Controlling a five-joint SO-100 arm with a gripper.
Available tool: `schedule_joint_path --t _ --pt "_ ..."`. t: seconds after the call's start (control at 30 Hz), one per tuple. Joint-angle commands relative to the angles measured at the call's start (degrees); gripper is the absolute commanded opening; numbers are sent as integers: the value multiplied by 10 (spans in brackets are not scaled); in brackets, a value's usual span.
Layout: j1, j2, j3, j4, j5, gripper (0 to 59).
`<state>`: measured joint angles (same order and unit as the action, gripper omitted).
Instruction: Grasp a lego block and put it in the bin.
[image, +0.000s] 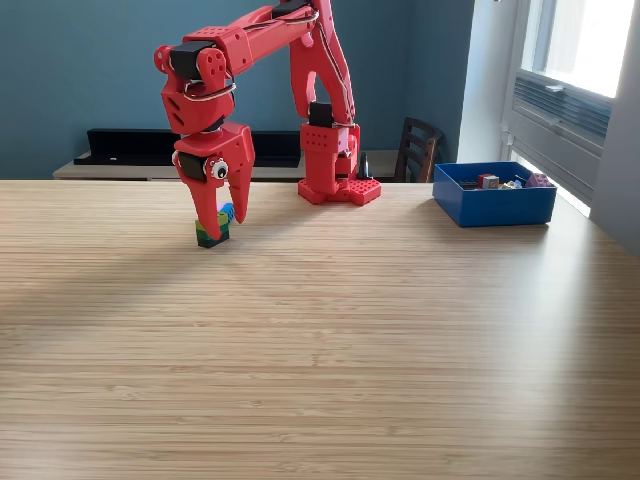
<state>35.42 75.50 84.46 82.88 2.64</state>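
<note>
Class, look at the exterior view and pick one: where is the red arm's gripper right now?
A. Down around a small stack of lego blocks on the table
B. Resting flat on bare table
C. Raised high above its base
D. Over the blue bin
A: the gripper reaches down with its fingers on either side of the lego block stack on the table, far to the exterior view's left of the bin.

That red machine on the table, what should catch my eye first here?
First the red arm, arching from its base at the back of the wooden table toward the exterior view's left. Its claw points down around a small stack of coloured lego blocks. At the exterior view's right sits the blue bin, with a few small pieces already inside.
</note>
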Motion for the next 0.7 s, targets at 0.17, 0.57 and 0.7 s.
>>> schedule_joint_path --t 0.17,0.57,0.7 --pt "-10 159 54 9 -74 224" --pt "28 227 200 -82 -172 274" --pt "53 236 229 -113 -199 275"
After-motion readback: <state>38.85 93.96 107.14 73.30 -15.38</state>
